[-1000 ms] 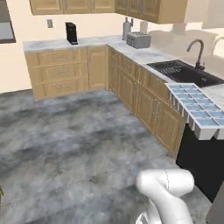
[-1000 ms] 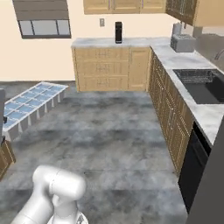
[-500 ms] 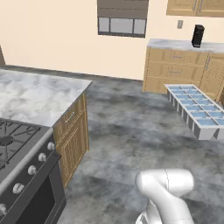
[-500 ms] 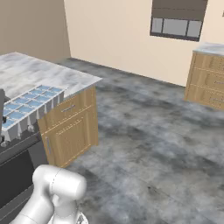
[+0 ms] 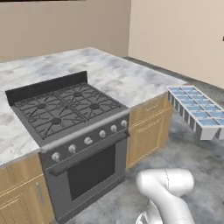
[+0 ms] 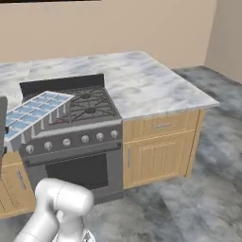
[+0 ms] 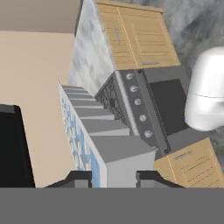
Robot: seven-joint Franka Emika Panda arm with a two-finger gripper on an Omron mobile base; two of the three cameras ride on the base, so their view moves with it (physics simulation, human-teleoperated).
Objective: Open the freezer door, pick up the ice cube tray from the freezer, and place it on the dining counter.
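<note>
Beige walls and a mottled grey floor (image 6: pixel 189 203) frame a rendered kitchen. Largest in it is the dining counter (image 5: pixel 127 78), a wide white-and-grey veined marble tabletop on a light wood base with cabinet doors (image 6: pixel 158 153), lying ahead of and below the end effector. Set into this tabletop is a grey range (image 5: pixel 65 109) with a black grated gas cooktop, a row of round knobs along its front and a dark oven window beneath.

The ice cube tray (image 5: pixel 197 111), two rows of pale blue cells with a light grey rim, is held in the air, off the tabletop. In the left base view it hangs beyond the counter's corner, above the floor; in the right base view (image 6: pixel 35 113) it overlaps the range's near left corner.

In the hand view the end effector (image 7: pixel 114 178) is clenched on the tray's near end, its two dark fingertips (image 7: pixel 78 178) pressed against either side, the tray stretching away from them.
</note>
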